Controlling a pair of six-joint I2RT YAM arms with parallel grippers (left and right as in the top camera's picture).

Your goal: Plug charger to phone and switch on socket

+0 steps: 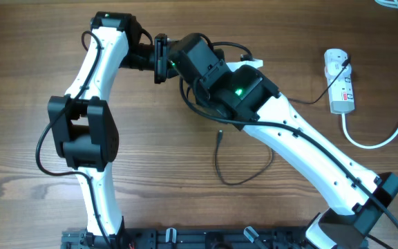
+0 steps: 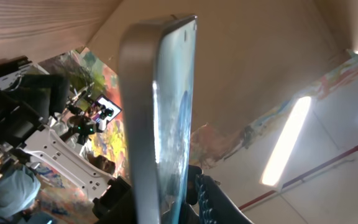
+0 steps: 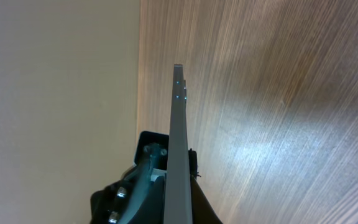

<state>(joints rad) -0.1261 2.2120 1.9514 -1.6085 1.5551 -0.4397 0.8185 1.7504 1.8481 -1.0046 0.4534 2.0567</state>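
Note:
The phone (image 1: 159,59) is held on edge above the table at the back middle, between both grippers. In the left wrist view the phone (image 2: 160,112) stands edge-on with a grey rim and a glossy bluish screen, and my left gripper (image 2: 182,202) is closing on its lower end. In the right wrist view it is a thin grey edge (image 3: 178,124), and my right gripper (image 3: 178,183) is shut on it. The charger is a thin black cable whose plug tip (image 1: 220,135) lies free on the table under the right arm. The socket (image 1: 339,81) lies at the back right.
The black cable loops on the table (image 1: 244,178) and runs behind the right arm toward the socket. A thick white cord (image 1: 375,142) curves from the socket to the right edge. The left arm (image 1: 85,131) stands at the left and the right arm (image 1: 316,159) crosses from the front right.

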